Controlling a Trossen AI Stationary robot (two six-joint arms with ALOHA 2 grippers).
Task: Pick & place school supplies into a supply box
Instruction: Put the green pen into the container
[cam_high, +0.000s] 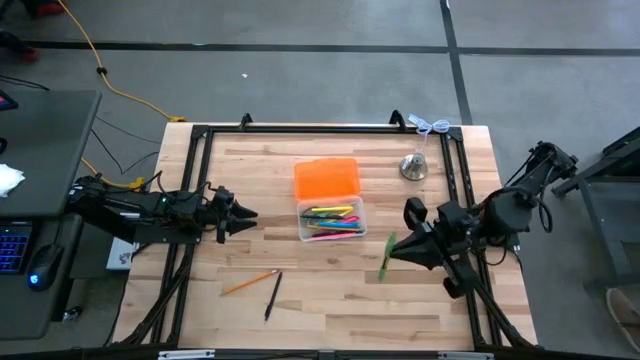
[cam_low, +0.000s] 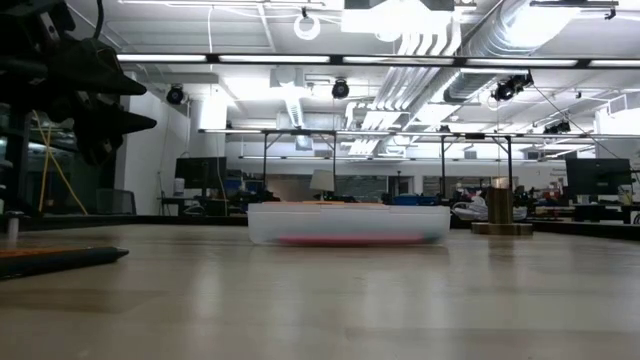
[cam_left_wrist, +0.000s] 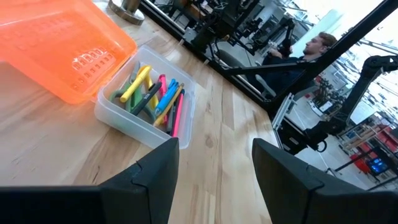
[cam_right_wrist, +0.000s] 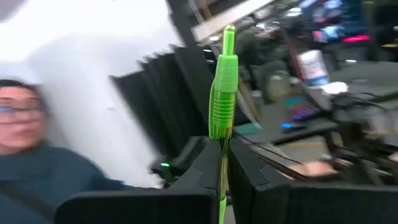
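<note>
The supply box (cam_high: 331, 220) is a clear tray holding several coloured pens, with its orange lid (cam_high: 326, 179) lying open on the far side. The left wrist view shows the box (cam_left_wrist: 147, 102) and the lid (cam_left_wrist: 59, 46) too. My right gripper (cam_high: 396, 250) hangs above the table to the right of the box, shut on a green pen (cam_high: 386, 258). My left gripper (cam_high: 246, 213) stands open to the left of the box and holds nothing. An orange pencil (cam_high: 250, 283) and a black pen (cam_high: 272, 296) lie flat on the table near the front. My right gripper pinches the green pen between its two fingers at the thin part (cam_right_wrist: 222, 148) just below the thick green barrel. The fingers come roughly level from the table's right side and lie across the pen. The pen is lifted clear of the table, and its long end (cam_right_wrist: 225, 74) sticks out past the fingertips.
A metal stand (cam_high: 414, 167) stands at the far right, behind my right arm. A black frame (cam_high: 320, 128) runs along the table's far edge and down its sides. Bare wood lies between the box and the front edge. People (cam_left_wrist: 311, 46) sit beyond the table.
</note>
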